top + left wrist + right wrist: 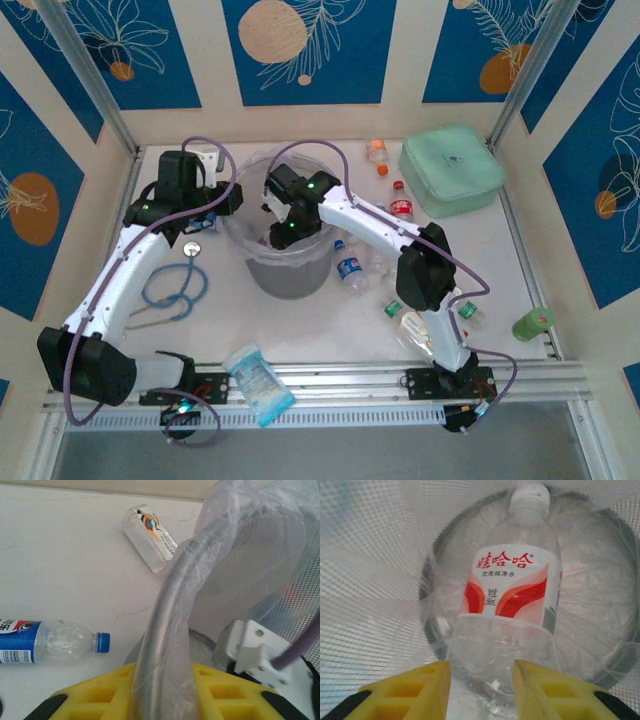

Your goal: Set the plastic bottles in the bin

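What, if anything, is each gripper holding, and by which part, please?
Left gripper: the bag-covered rim of the large round grey bin. Right gripper straddles the base of the clear red-labelled plastic bottle; grip cannot be told.

**White table, most crowded toward the right**

We see a white table [325,335] with the bin [285,280] standing at centre frame. At upper right lies a mint-green case [450,172], with an orange-capped bottle [377,150] and a red-labelled bottle [401,207] near it. A blue-labelled bottle [350,266] lies just right of the bin. A blue-and-white packet [258,383] sits at the lower edge and a looped blue cord [175,287] at left.
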You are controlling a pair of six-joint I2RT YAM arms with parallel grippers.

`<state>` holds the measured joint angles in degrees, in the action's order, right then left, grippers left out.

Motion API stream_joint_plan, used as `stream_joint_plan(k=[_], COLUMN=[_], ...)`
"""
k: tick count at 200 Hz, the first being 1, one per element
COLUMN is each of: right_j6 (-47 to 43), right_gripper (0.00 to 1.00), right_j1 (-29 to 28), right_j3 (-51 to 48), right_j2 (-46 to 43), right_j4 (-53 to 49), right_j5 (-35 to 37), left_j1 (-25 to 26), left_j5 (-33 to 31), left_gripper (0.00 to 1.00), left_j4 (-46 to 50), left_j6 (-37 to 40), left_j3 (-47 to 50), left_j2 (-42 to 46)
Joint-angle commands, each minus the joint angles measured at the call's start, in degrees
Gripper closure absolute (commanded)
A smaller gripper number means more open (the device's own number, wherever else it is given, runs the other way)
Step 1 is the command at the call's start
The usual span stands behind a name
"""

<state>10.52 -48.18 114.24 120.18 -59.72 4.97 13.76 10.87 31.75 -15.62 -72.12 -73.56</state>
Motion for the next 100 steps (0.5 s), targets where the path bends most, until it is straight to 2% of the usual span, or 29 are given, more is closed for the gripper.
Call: stream_joint_plan(k=[1, 30, 60, 100], right_j6=[0.2, -0.6, -0.9, 2.7], right_gripper=[0.56, 0.47, 0.47, 0.45], right_j1=[-1.3, -1.3, -0.3, 4.2], right_j3=[3.9, 8.1, 10.6, 3.7], right_j2=[-6.3, -10.7, -16.0, -27.5], right_j4=[-2.0, -5.3, -8.9, -14.1], right_j5=[-0.4, 3.6, 8.7, 16.0], left_j1=[0.1, 0.1, 0.1, 0.1], left_j5=[-0.9, -0.9, -0.8, -0.6], left_gripper=[0.72, 0.72, 0.72, 0.72], left_j4=[0.7, 0.8, 0.8, 0.8], left_j6=[0.1, 0.2, 0.2, 0.3], left_j3=[0.9, 1.0, 1.0, 1.2], left_j2=[1.5, 1.6, 1.6, 1.9])
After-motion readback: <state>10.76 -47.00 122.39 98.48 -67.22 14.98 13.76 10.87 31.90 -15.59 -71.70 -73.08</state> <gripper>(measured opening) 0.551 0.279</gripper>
